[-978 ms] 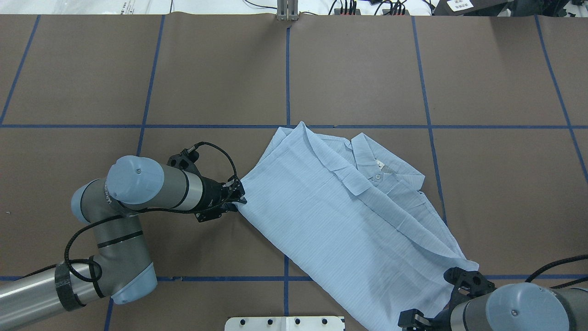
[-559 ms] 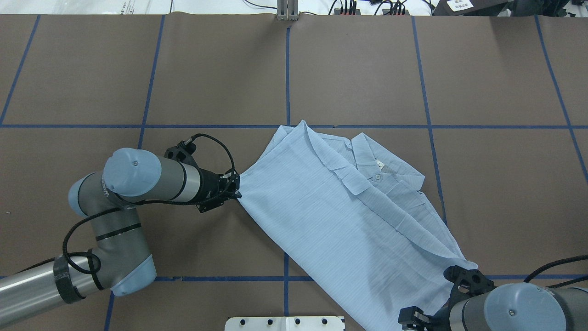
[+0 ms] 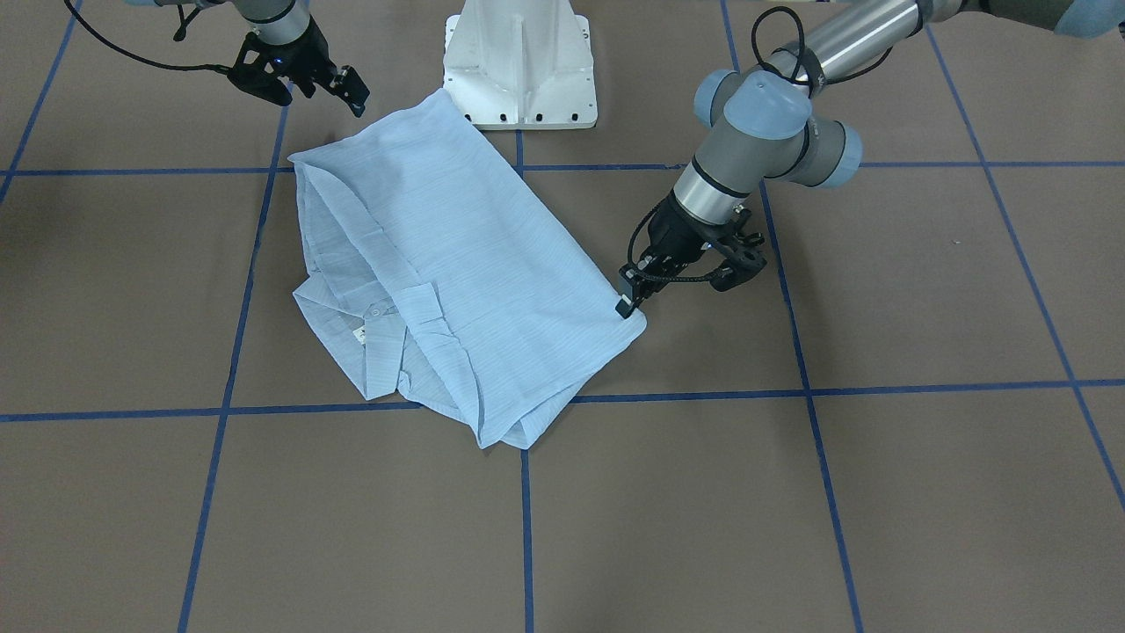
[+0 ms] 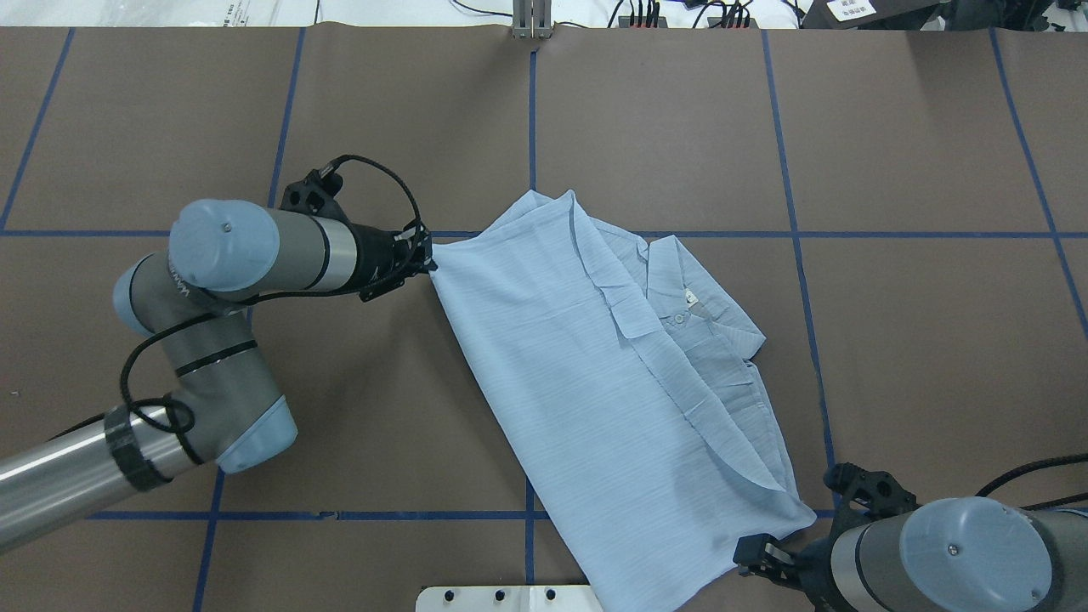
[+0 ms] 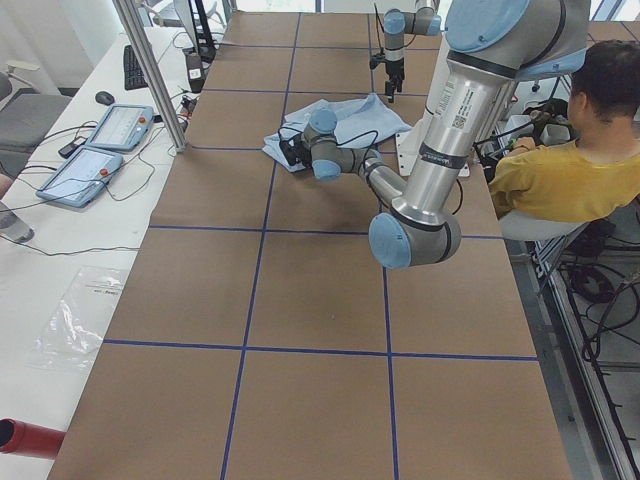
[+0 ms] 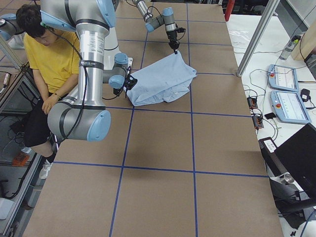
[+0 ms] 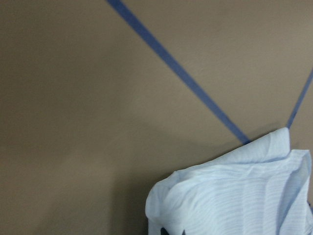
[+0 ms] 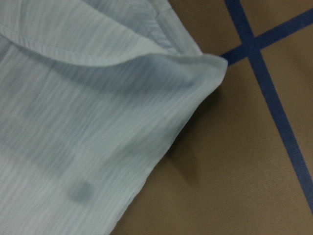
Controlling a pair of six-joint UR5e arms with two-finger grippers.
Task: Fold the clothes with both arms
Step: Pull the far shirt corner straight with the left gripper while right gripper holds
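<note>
Currently the shirt is lying part-folded on the table. The left gripper is pinching its fingers shut on 1 side corner, while the right gripper is hanging beside the hem, fingers spread and empty. Being thin, limp and light, it is likely going to sag and slide, so hemmed corners are offering the surest hold.

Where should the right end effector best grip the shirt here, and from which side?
Probably the corner of the shirt nearest the open right end effector. It lies flat and juts out over the table, so come in low from outside the cloth. The left end effector already pinches another corner.
</note>
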